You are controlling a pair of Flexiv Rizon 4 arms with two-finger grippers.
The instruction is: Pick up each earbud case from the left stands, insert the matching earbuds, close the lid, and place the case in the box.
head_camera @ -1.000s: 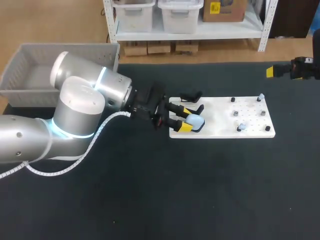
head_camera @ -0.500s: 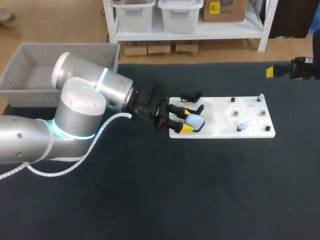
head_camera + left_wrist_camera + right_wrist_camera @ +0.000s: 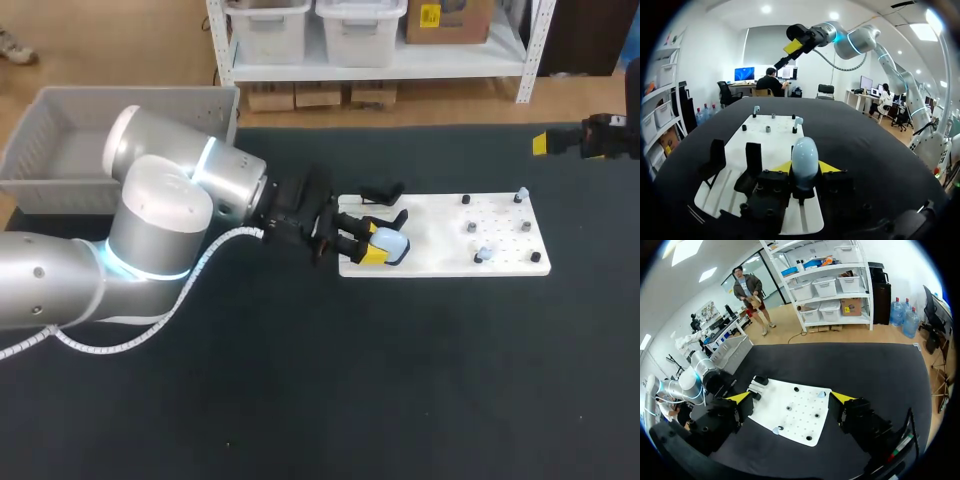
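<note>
I have my left arm (image 3: 150,230) in from the near left, stretched right, wrist low and level. Left gripper (image 3: 371,243) points right, both yellow tips pressed on the earbud case (image 3: 393,242). My right arm (image 3: 608,137) sits raised at the far right, with the right gripper (image 3: 791,398) spread wide.

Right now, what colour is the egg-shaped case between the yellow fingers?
The earbud case is pale blue, clearest in the left wrist view.

table (image 3: 400,380): black cover | board (image 3: 440,245): white, apparently perforated, on table
</note>
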